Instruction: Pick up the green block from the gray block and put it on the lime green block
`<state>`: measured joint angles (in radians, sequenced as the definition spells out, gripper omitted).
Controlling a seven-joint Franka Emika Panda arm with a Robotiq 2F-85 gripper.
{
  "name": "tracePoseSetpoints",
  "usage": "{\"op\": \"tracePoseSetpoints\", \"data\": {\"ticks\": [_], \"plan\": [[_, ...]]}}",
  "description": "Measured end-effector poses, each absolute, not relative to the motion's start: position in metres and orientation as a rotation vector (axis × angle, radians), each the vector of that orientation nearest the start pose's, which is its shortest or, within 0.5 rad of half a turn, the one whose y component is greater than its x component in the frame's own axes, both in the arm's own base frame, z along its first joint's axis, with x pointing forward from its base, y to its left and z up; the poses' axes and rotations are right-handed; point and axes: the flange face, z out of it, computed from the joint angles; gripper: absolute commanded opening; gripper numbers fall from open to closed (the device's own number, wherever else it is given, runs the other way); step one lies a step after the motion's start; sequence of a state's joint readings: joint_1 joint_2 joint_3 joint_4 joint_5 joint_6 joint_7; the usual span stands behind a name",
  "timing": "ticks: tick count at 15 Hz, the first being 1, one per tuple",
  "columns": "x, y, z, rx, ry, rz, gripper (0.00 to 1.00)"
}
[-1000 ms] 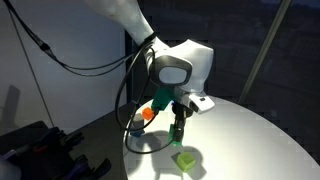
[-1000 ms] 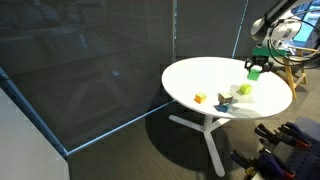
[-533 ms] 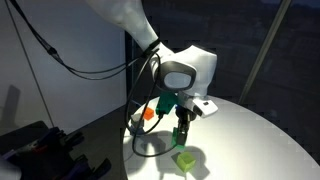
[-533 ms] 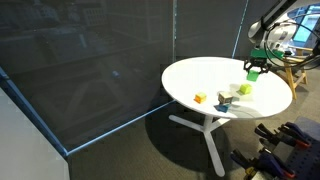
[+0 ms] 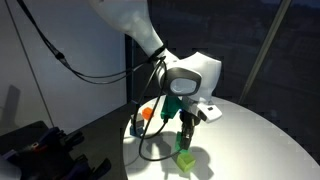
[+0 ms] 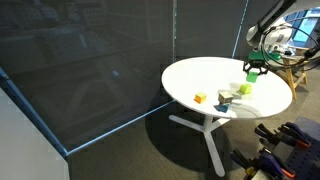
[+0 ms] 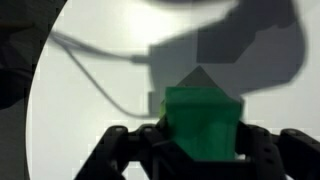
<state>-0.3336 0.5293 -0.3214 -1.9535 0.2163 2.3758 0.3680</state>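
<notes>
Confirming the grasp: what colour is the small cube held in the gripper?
The small cube is saturated mid-green; wrist view shows it best.

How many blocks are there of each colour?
green block: 1
lime block: 1
gray block: 1
orange block: 1
blue block: 1
Total: 5

Here's the glossy white robot arm point(image 5: 128, 22), all smooth, rounded shells. Its bulbous white wrist housing point(image 5: 192, 70) carries a dark grey round cap point(image 5: 177, 80) on its face. Thin black cables point(image 5: 60, 58) sweep in from above that housing and loop beneath it. Below the housing sits a slim black gripper point(image 5: 184, 142). In the wrist view, its matte black fingers point(image 7: 122, 148) look angular and jointed.
</notes>
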Motion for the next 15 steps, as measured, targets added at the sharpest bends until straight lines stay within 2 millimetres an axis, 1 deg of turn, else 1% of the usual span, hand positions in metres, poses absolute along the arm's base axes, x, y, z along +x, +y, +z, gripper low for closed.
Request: {"op": "tracePoseSetpoints", "data": {"ticks": [7, 12, 13, 15], "plan": [[0.495, -0.372, 0.196, -2.649, 1.72, 0.138, 0.23], [0.498, -0.374, 0.195, -2.651, 1.72, 0.14, 0.23], [0.499, -0.375, 0.195, -2.652, 1.72, 0.139, 0.48], [0.499, -0.374, 0.194, -2.653, 1.719, 0.143, 0.48]]}}
